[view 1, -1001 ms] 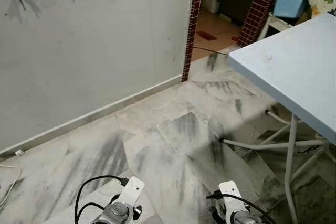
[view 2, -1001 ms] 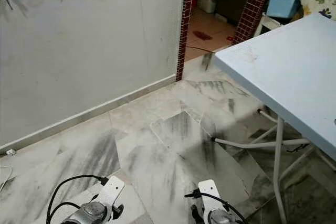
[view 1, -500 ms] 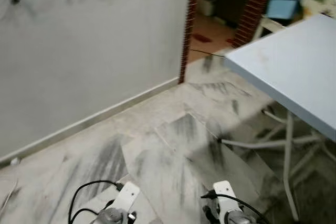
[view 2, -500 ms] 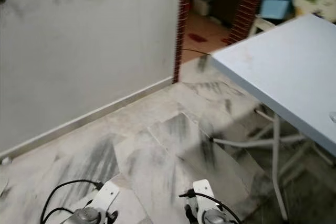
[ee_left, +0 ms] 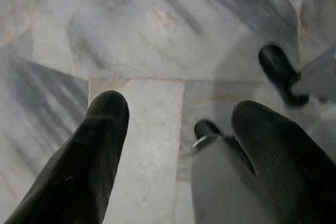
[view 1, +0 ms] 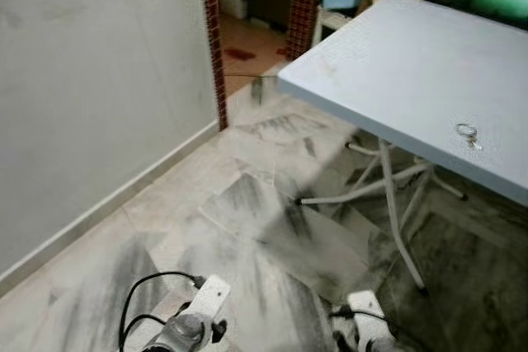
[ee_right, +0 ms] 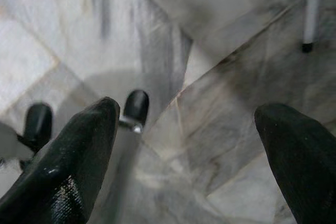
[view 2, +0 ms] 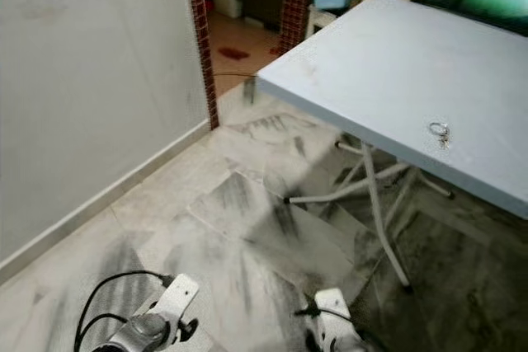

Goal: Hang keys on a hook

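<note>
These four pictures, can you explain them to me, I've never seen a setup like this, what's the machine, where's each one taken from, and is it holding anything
This is a walking humanoid robot with two silver arms, each ending in a tool of two long black fingers. The two wide pictures come from a stereo camera on its head, looking forward and down, so both show the same room: a marble floor, a grey wall, a brick-edged doorway and a light blue folding table. A small key ring lies on the table near its front edge. The arm tops poke in at the bottom edge.

The other two pictures come from cameras on the wrists, looking along each tool's fingers down at the floor. The left tool and the right tool both have their fingers spread apart, with only floor between them. So nothing is held; the keys are not yet picked up.
</note>
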{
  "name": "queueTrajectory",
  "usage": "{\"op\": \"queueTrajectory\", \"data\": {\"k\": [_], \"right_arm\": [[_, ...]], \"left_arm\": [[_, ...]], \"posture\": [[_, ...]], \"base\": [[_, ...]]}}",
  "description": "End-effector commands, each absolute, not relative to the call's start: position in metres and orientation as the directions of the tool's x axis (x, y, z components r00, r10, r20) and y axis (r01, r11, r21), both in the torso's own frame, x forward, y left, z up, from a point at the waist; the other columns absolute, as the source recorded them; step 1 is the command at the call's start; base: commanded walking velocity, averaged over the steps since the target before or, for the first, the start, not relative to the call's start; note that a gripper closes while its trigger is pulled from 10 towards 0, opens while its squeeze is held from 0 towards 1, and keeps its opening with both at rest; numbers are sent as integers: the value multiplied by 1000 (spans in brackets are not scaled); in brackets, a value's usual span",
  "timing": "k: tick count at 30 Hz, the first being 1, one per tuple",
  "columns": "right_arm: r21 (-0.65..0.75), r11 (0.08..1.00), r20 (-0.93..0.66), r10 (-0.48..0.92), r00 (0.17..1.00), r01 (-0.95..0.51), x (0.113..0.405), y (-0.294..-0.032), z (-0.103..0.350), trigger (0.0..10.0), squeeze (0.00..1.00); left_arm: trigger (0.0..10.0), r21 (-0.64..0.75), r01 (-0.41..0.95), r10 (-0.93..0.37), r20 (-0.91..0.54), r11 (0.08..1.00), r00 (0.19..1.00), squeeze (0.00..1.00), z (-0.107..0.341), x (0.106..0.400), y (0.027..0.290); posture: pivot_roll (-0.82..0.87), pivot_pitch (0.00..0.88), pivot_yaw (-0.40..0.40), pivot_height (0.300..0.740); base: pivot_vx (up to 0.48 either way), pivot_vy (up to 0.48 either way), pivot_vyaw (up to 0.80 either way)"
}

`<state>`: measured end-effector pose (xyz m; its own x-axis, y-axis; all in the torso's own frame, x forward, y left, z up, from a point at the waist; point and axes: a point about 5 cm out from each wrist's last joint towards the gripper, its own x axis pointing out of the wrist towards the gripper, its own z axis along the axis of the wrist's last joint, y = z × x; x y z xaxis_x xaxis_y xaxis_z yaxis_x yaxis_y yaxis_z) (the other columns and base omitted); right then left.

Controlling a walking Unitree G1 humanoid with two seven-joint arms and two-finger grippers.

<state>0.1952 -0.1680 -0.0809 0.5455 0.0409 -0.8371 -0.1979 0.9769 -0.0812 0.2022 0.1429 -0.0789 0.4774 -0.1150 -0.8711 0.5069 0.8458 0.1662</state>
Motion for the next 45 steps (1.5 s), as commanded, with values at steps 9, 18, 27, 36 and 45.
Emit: {"op": "queueTrajectory", "data": {"k": [9, 18, 27, 36, 45], "right_arm": [[-59, 984, -848, 39, 529, -166, 187, -168, -85, 10000, 0], [-8, 997, -738, 48, 674, -80, 217, -173, -66, 10000, 0], [-65, 998, -391, -40, 919, 15, 274, -186, -8, 10000, 0], [-138, 988, -33, -81, 996, 75, 284, -186, 64, 10000, 0], [-132, 991, -2, -23, 1000, 22, 286, -170, 81, 10000, 0]], "left_arm": [[10000, 197, 509, -101, -860, 838, 500, 0, -79, 202, 145], [10000, 188, 356, -87, -770, 915, 632, 0, -76, 203, 144], [10000, 479, 723, -685, -294, 497, 666, 0, -6, 244, 110], [10000, 380, 156, -224, 141, 912, 964, 0, 63, 268, 148], [10000, 139, 219, -225, 23, 966, 974, 0, 65, 282, 144]], "posture": [[-35, 75, 34, 740], [-54, 87, 32, 740], [-77, 109, 38, 740], [-106, 122, 29, 740], [-93, 123, 18, 740]], "base": [[0, 0, -715], [0, 0, -57], [0, 0, 0], [0, 0, 0], [0, 0, 0]]}}
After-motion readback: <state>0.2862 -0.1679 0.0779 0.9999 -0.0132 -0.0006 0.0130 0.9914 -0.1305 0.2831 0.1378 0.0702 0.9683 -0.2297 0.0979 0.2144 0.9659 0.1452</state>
